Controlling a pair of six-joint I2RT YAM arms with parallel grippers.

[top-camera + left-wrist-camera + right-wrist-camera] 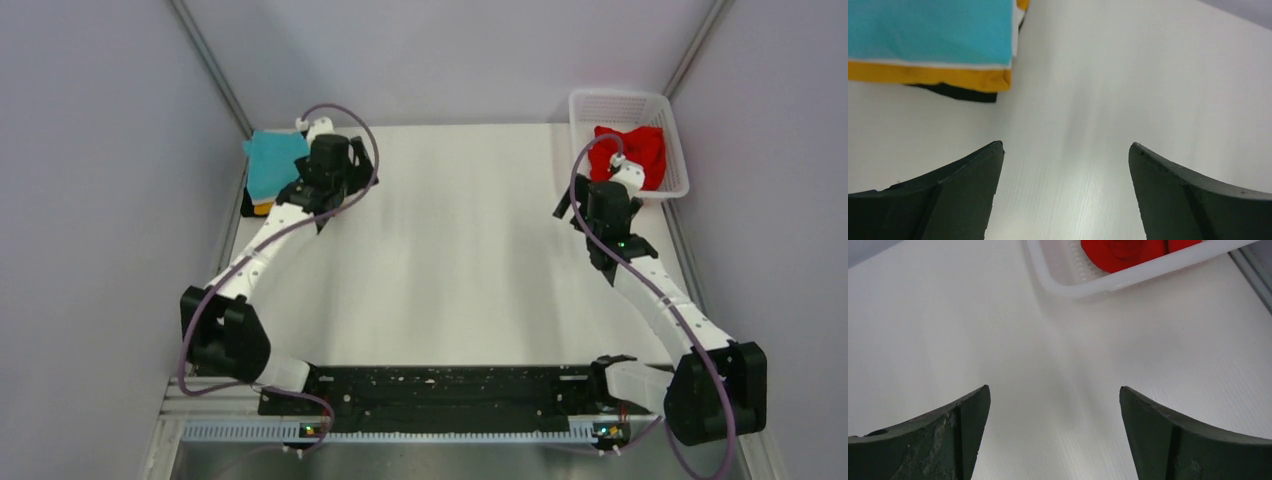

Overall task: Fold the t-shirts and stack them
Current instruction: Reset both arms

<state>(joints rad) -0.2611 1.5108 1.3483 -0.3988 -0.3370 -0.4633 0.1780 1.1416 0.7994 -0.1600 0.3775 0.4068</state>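
A folded stack of t-shirts lies at the table's far left, with the turquoise t-shirt (272, 160) on top. In the left wrist view the turquoise t-shirt (928, 30) lies over a thin white t-shirt edge (1015, 35), a yellow-orange t-shirt (928, 74) and a black t-shirt (958, 92). My left gripper (1065, 147) is open and empty over bare table, just right of the stack (345, 160). The red t-shirt (630, 150) lies crumpled in the basket and also shows in the right wrist view (1133, 250). My right gripper (1054, 390) (600, 205) is open and empty, just short of the basket.
A white plastic mesh basket (625, 100) stands at the table's far right corner; its near rim (1128, 280) shows in the right wrist view. Grey walls close in the table on the left, back and right.
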